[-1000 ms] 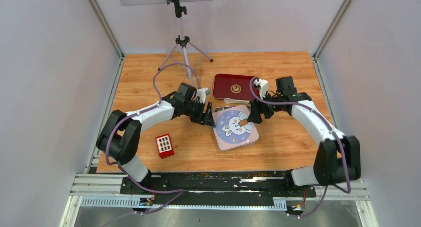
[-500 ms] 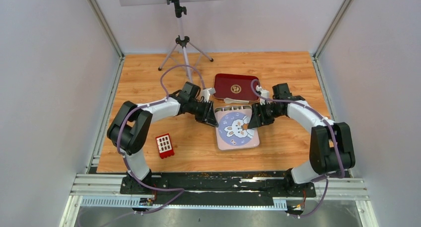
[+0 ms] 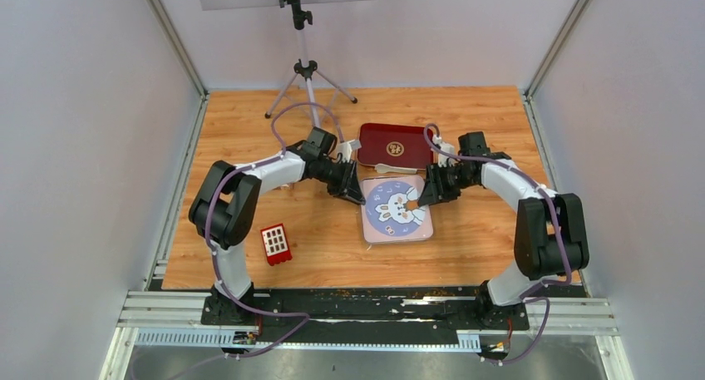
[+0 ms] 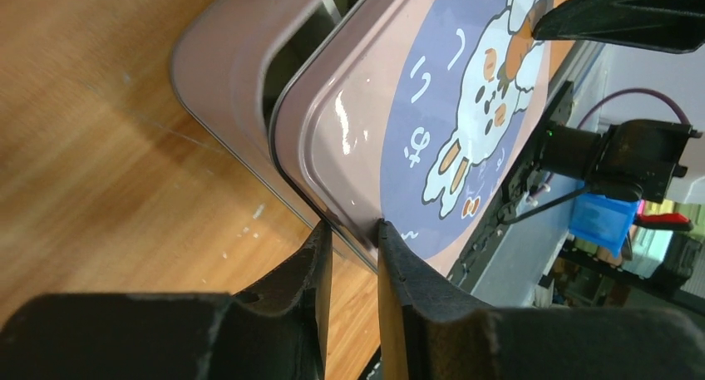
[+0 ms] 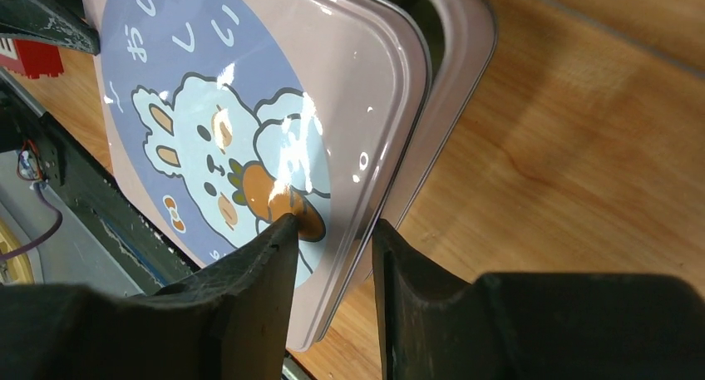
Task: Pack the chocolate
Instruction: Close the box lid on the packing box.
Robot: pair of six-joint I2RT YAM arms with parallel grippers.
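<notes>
No chocolate pieces show in any view. A pink tin lid (image 3: pixel 396 209) with a blue bunny picture lies over the pink tin base (image 3: pixel 376 183), offset toward me so the base's far edge peeks out. My left gripper (image 3: pixel 356 195) is shut on the lid's left edge (image 4: pixel 353 230). My right gripper (image 3: pixel 426 195) grips the lid's right edge (image 5: pixel 332 226), one finger on the carrot print. The lid (image 4: pixel 399 106) sits above the base (image 4: pixel 224 72) with a dark gap between them. The right wrist view shows the same lid (image 5: pixel 249 89) and base (image 5: pixel 461 56).
A dark red tin (image 3: pixel 395 145) lies just behind the pink tin. A small red block with white squares (image 3: pixel 275 243) sits at the front left. A tripod (image 3: pixel 306 72) stands at the back of the wooden table.
Both grippers have closed on the bunny lid and straightened it over the pink base. Both arms have folded in closer.
</notes>
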